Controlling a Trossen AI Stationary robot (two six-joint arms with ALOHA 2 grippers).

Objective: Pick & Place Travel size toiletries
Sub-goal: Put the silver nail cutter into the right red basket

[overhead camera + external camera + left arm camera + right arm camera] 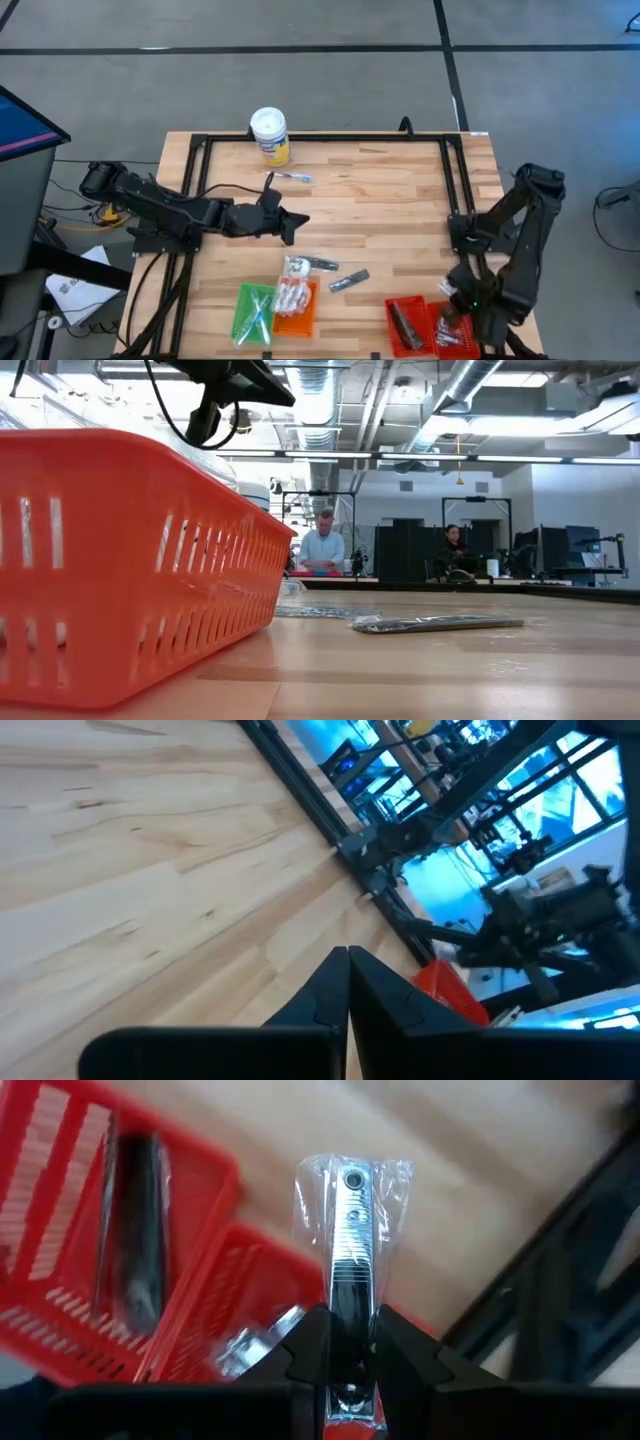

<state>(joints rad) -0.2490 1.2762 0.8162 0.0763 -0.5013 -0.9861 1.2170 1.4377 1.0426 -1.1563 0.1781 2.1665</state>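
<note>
- Over at the front right corner of the wooden table point(380, 190), the right gripper point(352, 1342) hangs above the red trays point(432, 324) — its fingers are pinched on a silvery nail clipper point(350, 1240) sealed in a clear wrapper, which sticks out past the fingertips.
- From the right wrist view, one red tray already has a couple of slim dark tubes point(140, 1230) lying in it, and the tray next to it holds some silvery pieces point(262, 1342), blurry so I can't say more.
- Mid-table on the left side, the left gripper point(291, 224) sits with its fingers pressed fully together, nothing between them, well apart from all the items.
- Near the front edge, a green tray point(254, 312) has thin clear-wrapped sticks in it, and the orange tray point(296, 308) touching it on the right holds small white packets.
- Just behind the orange tray there's a small white packet point(297, 266) with a dark tube point(322, 264) beside it, and another dark tube point(349, 281) a bit to the right — all loose on the wood.
- Farther back, a blue-tinted stick point(288, 177) lies on the table near a white-lidded tub point(270, 135) with a yellow label.
- Low view is mostly orange tray wall, with one dark tube flat on the table past it and two people seated in the room behind.
</note>
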